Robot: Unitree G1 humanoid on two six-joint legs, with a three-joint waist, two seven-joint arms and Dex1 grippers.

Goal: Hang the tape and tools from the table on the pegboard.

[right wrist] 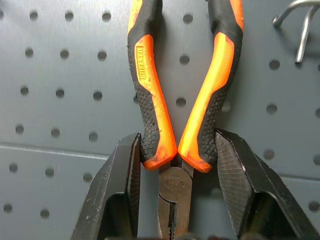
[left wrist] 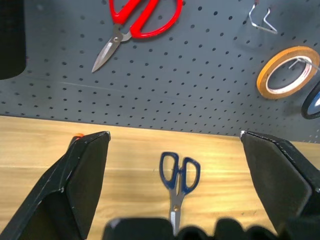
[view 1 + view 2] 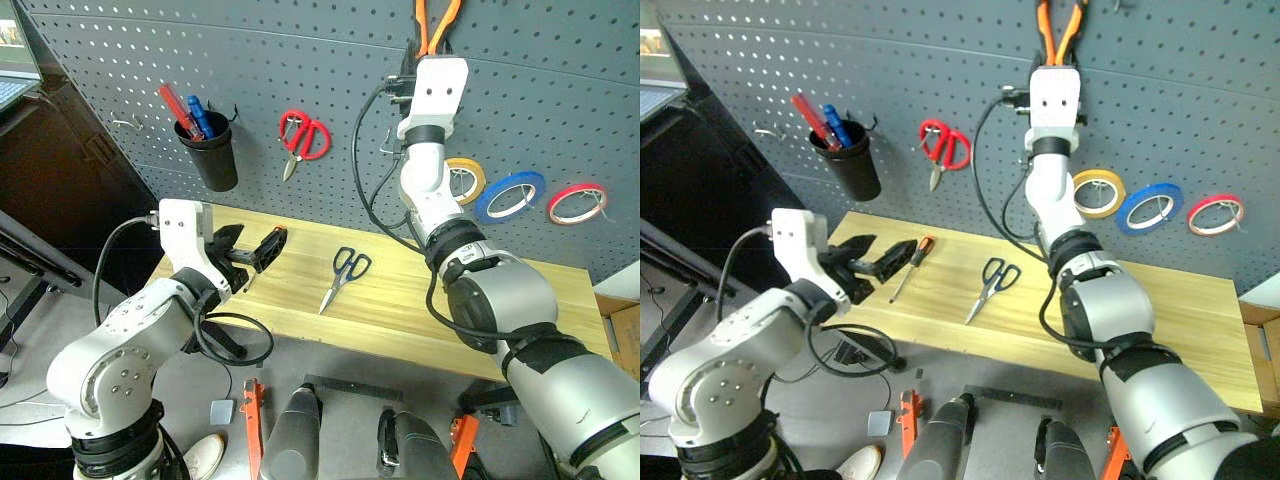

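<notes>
On the light wood-grain table point(image 3: 400, 310) the wide-open left gripper point(image 3: 883, 259) hovers near the slim black-and-orange screwdriver point(image 3: 911, 269) and dark-handled steel scissors point(image 3: 344, 277), both unhung, while the right gripper point(image 1: 176, 165) holds the orange-and-black pliers point(image 1: 180, 95) against the dark grey pegboard point(image 3: 330, 80), where the thin blue tape ring point(image 3: 510, 195) hangs.

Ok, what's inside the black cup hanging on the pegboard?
The black cup holds a red-handled tool and a blue-handled one, handles sticking up. The cup wall covers their working ends, so what tools they are cannot be told.
</notes>
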